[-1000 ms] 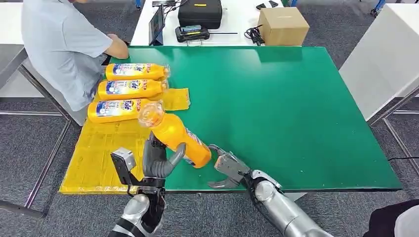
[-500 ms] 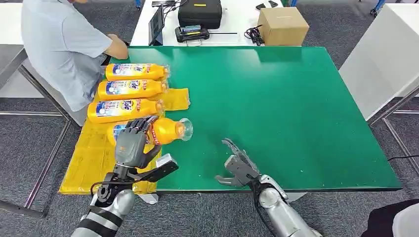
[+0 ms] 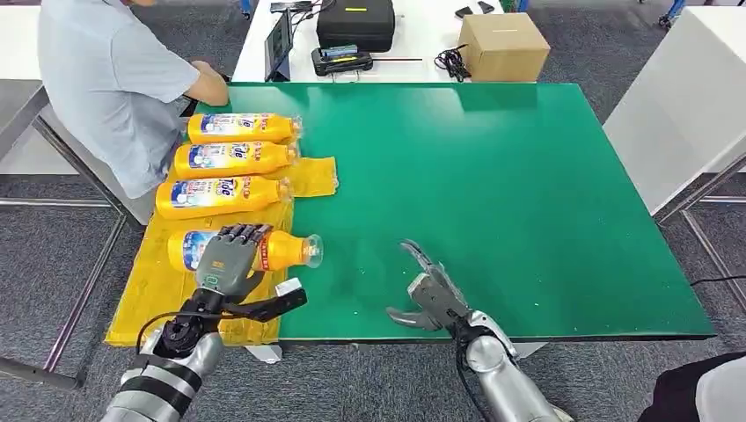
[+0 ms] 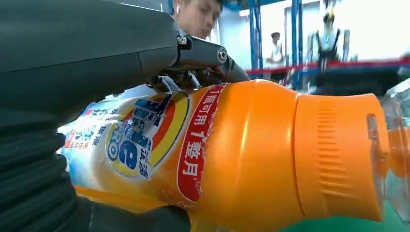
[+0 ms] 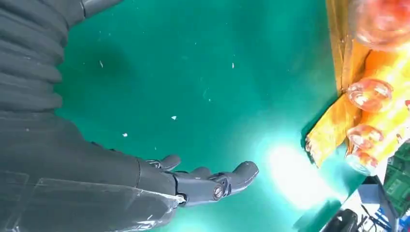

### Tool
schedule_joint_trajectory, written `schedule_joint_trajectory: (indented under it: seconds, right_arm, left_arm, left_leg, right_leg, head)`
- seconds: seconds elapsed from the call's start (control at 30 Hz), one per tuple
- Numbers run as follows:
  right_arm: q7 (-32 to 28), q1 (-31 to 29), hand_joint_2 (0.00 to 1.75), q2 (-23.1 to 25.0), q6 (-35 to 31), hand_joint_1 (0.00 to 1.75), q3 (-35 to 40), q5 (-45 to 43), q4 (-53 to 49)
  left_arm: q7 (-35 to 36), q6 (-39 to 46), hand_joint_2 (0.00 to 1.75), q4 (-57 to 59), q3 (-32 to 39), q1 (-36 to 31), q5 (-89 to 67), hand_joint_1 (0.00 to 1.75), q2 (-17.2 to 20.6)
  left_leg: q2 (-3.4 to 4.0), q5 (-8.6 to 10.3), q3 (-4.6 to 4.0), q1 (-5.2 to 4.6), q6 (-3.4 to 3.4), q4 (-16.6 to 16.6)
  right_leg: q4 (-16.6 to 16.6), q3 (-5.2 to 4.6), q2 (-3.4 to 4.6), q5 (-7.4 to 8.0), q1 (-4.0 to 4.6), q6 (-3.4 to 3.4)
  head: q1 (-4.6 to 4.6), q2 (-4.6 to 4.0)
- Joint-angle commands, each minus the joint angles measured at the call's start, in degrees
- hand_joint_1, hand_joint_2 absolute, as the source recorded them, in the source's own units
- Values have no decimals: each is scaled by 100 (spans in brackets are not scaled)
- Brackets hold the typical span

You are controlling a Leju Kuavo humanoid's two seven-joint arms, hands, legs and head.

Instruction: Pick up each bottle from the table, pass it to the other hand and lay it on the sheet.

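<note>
Three orange bottles [image 3: 230, 159] lie side by side on the yellow sheet [image 3: 167, 290] at the green table's left. A fourth orange bottle [image 3: 281, 251] is held on its side nearer me above the sheet, clear cap pointing right. My left hand [image 3: 225, 261] grips it around the middle; the left wrist view has the bottle [image 4: 241, 154] close up under my fingers [image 4: 203, 53]. My right hand [image 3: 428, 290] hovers over the green table [image 3: 493, 176] near its front edge, fingers apart and empty; in the right wrist view the hand [image 5: 203, 183] is above bare green.
A person in a grey shirt [image 3: 110, 79] sits at the table's left back corner, arm near the bottles. Behind the green table a white table holds a black case [image 3: 356, 22], a cardboard box [image 3: 505, 46] and cables. A white cabinet [image 3: 677, 105] stands at right.
My left hand swung the bottle left and is lowering it flat toward the sheet. The right hand rose a little, fingers spread.
</note>
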Motion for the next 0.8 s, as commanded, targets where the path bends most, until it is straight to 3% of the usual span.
schedule_joint_trajectory:
  seconds: [0.03,0.27,0.3,0.33,0.37,0.4,0.8]
  right_arm:
    - [26,30,175,19,10,0,-218,35,-69]
    - [18,91,175,49,11,0,-300,30,-82]
    - [19,91,175,70,5,0,-302,30,-86]
    - [14,87,175,84,10,0,-309,34,-82]
    - [8,86,175,99,14,0,-311,40,-69]
    - [-1,74,175,111,25,0,-297,54,-53]
    - [29,65,175,-14,86,0,-550,32,-103]
  left_arm:
    - [248,-12,175,1115,-15,-570,-155,175,95]
    - [354,-147,175,997,-105,-565,-316,171,112]
    - [364,-155,175,992,-89,-571,-308,162,108]
    - [404,-121,175,1002,-123,-575,-381,129,116]
    - [454,-132,175,1035,-131,-586,-439,24,104]
    - [508,-134,175,1077,-166,-597,-506,0,105]
    - [236,-445,175,1385,-90,-562,-222,0,75]
  left_leg:
    - [-2,-7,20,3,-7,-2]
    - [-1,-7,13,3,-6,0]
    - [2,-12,19,4,-9,4]
    - [2,-7,11,3,-7,1]
    - [0,-4,6,1,-5,-1]
    - [1,-10,19,5,-9,1]
    - [0,-11,20,3,-6,2]
  right_leg:
    - [-1,20,-5,-9,4,-10]
    - [0,16,-4,-8,3,-10]
    - [4,22,-2,-12,5,-13]
    - [2,13,-1,-7,4,-10]
    - [0,9,-2,-5,2,-9]
    - [1,23,-3,-10,6,-14]
    - [1,23,-4,-12,4,-11]
  head:
    - [0,0]
    - [0,0]
    - [0,0]
    - [0,0]
    - [0,0]
    - [2,0]
    - [0,0]
